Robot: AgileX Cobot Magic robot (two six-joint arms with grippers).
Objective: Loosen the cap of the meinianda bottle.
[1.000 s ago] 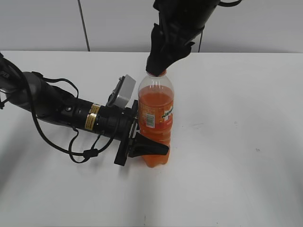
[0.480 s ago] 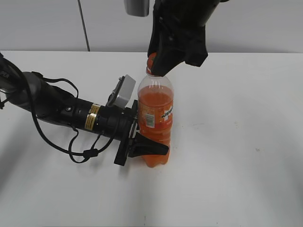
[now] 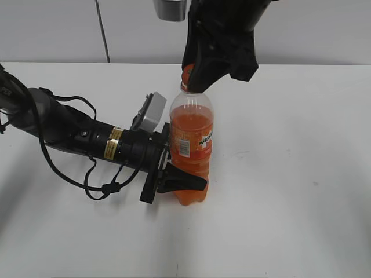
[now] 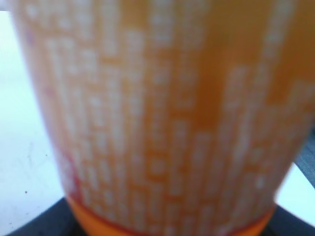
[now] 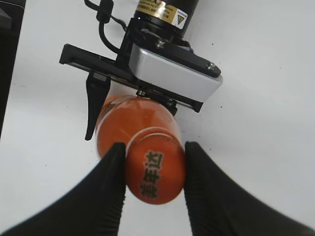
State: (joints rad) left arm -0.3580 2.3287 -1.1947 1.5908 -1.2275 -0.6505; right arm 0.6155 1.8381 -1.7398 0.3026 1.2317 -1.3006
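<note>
The meinianda bottle, clear plastic full of orange drink, stands upright on the white table. My left gripper comes in from the left and is shut on its lower body; one finger shows in front. The left wrist view shows mostly the blurred orange label. My right gripper reaches down from above and is shut on the orange-red cap. In the right wrist view the cap, with dark print on top, sits tight between both black fingers.
The left arm and its looping cables lie low across the table's left side. Its grey wrist camera housing sits close beside the bottle's shoulder. A grey wall panel runs behind the table.
My right gripper has turned about the bottle's top while holding the cap, so more of the cap shows. The bottle has shifted very slightly. The left arm has stayed still.
</note>
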